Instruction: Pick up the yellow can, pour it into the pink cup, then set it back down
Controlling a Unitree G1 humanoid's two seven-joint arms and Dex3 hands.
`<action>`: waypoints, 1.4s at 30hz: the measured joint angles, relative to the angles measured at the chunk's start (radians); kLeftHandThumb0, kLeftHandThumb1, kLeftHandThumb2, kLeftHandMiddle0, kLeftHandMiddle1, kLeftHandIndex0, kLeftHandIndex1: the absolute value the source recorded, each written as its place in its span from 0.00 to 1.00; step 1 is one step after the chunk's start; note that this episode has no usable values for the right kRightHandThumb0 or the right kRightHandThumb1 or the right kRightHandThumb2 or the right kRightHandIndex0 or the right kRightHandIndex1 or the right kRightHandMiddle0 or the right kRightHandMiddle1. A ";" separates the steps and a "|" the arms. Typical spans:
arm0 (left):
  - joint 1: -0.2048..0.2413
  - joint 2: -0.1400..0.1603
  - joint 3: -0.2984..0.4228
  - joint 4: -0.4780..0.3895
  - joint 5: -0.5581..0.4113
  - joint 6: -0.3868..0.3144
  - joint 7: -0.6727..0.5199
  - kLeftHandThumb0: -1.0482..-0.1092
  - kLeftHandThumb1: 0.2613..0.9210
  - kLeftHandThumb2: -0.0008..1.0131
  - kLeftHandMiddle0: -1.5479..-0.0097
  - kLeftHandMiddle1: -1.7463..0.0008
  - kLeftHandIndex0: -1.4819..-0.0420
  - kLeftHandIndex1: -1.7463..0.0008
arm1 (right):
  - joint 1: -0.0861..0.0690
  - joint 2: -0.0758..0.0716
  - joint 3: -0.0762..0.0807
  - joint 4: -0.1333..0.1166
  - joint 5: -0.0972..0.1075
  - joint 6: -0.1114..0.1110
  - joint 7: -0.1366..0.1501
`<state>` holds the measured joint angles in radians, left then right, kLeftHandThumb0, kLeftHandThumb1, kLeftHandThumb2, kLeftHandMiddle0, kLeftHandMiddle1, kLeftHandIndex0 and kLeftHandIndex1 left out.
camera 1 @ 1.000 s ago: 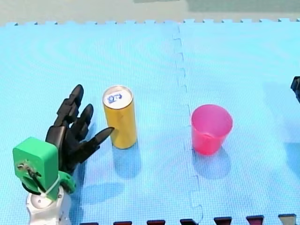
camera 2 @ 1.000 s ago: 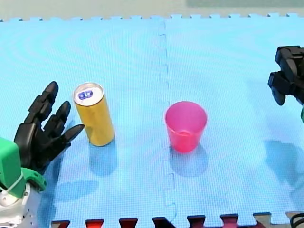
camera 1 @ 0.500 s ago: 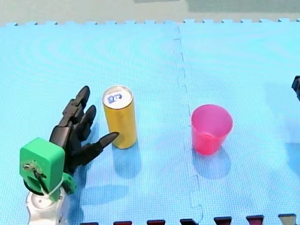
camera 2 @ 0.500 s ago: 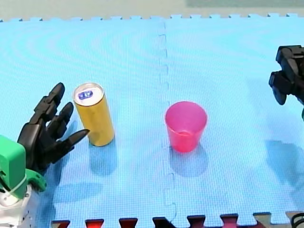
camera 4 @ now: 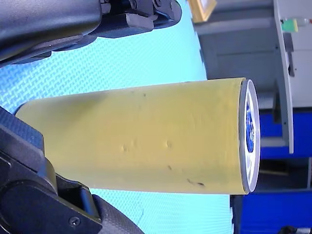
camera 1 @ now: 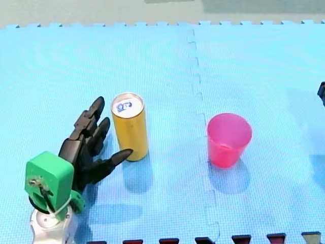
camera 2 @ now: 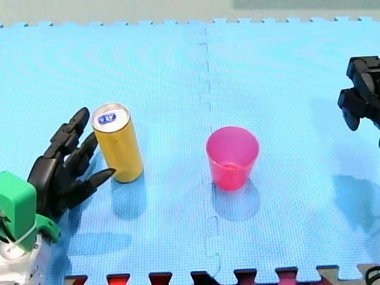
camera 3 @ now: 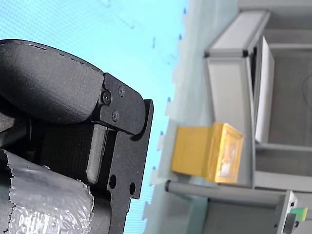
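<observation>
Yellow can (camera 1: 130, 128) beside left hand (camera 1: 89, 146); right hand (camera 2: 361, 90) apart.

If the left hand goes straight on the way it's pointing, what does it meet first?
Most likely the yellow can: the open left hand points at it from close by, thumb near its base. Whether they already touch is unclear.

Bright, even overhead light; the yellow can (camera 1: 130, 129) throws a soft shadow on the mat (camera 1: 244, 71) beside the left hand (camera 1: 86, 150)'s thumb.

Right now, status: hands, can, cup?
Left hand open, beside yellow can, not yet grasping. Right hand at far right of mat. Pink cup upright, right of can.
</observation>
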<state>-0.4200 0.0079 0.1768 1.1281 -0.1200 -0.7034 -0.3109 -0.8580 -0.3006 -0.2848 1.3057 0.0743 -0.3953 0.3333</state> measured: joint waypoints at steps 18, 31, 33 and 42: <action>-0.042 -0.030 0.010 0.069 -0.002 0.021 0.020 0.08 0.64 0.00 0.91 0.99 0.92 1.00 | 0.000 -0.008 0.001 0.000 0.000 0.000 -0.002; -0.080 -0.030 0.023 0.089 -0.004 0.035 0.007 0.06 0.64 0.00 0.90 0.99 0.91 1.00 | 0.001 -0.009 0.002 -0.002 0.000 -0.003 -0.002; -0.083 -0.029 0.023 0.089 -0.004 0.035 0.005 0.07 0.63 0.00 0.90 0.99 0.91 1.00 | 0.001 -0.009 0.002 -0.002 0.000 -0.003 -0.002; -0.089 -0.031 0.016 0.089 0.002 0.037 -0.001 0.10 0.61 0.00 0.89 0.99 0.91 1.00 | 0.002 -0.009 0.002 -0.004 0.000 -0.008 -0.001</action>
<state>-0.5086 -0.0227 0.1930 1.2173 -0.1180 -0.6661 -0.3115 -0.8559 -0.3096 -0.2831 1.3014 0.0746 -0.4032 0.3320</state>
